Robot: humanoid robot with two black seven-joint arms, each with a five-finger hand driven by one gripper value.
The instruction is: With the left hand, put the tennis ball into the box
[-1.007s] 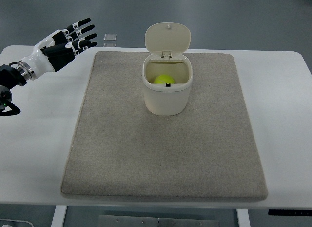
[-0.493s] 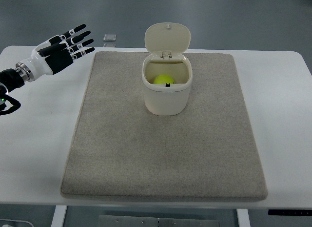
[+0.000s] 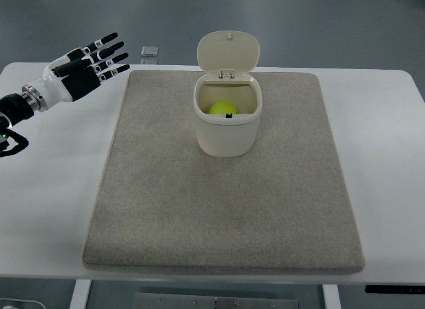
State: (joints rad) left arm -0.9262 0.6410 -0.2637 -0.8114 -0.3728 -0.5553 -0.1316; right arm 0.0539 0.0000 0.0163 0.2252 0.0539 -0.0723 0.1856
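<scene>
A cream box [image 3: 228, 131] with its hinged lid [image 3: 228, 51] standing open sits on the grey mat [image 3: 222, 209]. A yellow-green tennis ball [image 3: 223, 109] lies inside it, partly hidden by the rim. My left hand [image 3: 86, 65] hovers over the table's far left corner, well to the left of the box, fingers spread and holding nothing. The right arm does not show.
The mat covers most of the white table [image 3: 392, 156]. A small flat grey object [image 3: 150, 51] lies beyond the table's far edge, just right of my left hand's fingertips.
Over the last second my left hand drew back slightly to the left and down, fingers staying spread. It has held still for the last half second. The ball and box have not moved.
</scene>
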